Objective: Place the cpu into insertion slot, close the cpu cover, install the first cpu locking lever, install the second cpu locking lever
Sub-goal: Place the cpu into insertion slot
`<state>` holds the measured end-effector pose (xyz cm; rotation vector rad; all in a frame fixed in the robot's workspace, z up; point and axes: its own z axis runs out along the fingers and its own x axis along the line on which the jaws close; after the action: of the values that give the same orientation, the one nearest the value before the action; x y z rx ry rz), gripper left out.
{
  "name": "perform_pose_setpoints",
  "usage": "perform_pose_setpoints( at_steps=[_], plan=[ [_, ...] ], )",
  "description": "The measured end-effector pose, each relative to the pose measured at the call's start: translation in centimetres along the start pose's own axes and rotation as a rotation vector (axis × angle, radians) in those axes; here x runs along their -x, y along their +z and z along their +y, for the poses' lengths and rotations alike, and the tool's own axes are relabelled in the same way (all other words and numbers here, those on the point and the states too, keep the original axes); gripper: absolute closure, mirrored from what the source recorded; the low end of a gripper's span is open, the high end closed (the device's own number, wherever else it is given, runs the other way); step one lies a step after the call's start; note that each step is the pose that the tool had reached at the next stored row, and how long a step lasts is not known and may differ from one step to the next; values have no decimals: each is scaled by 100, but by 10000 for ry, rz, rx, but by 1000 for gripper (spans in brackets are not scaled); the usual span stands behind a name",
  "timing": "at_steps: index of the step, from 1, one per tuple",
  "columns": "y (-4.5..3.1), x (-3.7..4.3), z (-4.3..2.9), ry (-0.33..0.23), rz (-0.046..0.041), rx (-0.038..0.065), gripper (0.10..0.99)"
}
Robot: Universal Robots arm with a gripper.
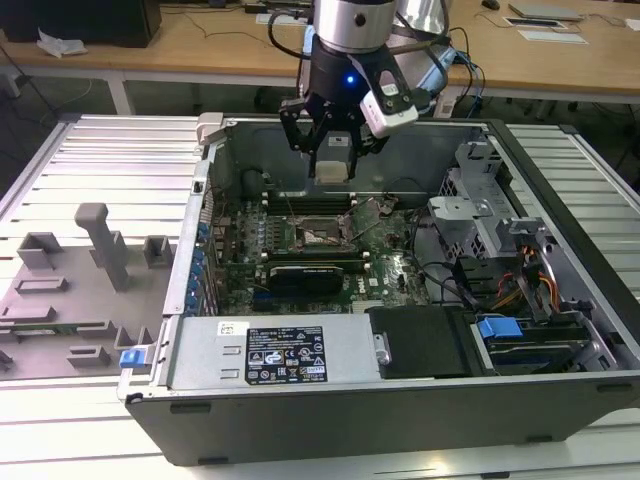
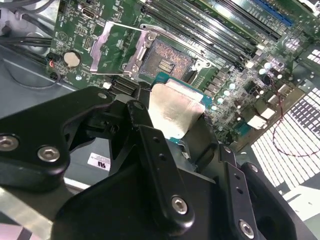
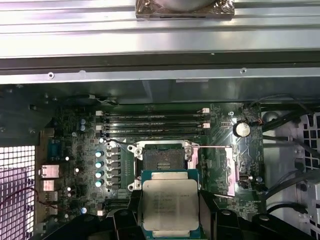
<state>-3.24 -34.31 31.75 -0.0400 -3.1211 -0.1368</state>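
Note:
My gripper [image 1: 332, 168] hangs over the motherboard inside the open computer case, shut on the cpu [image 1: 332, 150]. In both wrist views the cpu [image 3: 169, 202] [image 2: 175, 112] lies flat between the black fingers [image 3: 207, 215], silvery top showing, a little above the board. The insertion slot [image 3: 161, 160] [image 2: 167, 60] [image 1: 320, 233] sits open and bare just beyond the chip, its dark contact field exposed. The cpu cover [image 3: 220, 170] [image 2: 112, 47] is swung back and lies beside the slot. A thin locking lever [image 3: 212, 146] stands free across the cover's hinge side.
Long black memory slots [image 3: 152, 122] run behind the slot. The case's metal walls [image 1: 205, 200] ring the board. A power supply [image 1: 270, 350] and drive cage with cables [image 1: 500, 250] crowd the near and right sides. A grey fixture tray [image 1: 70, 290] lies on the exterior view's left.

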Motion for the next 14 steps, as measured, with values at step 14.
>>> perform_pose_setpoints(
  at_steps=[14],
  plan=[
    [234,4,-6,1751,-153,28,549]
  ],
)
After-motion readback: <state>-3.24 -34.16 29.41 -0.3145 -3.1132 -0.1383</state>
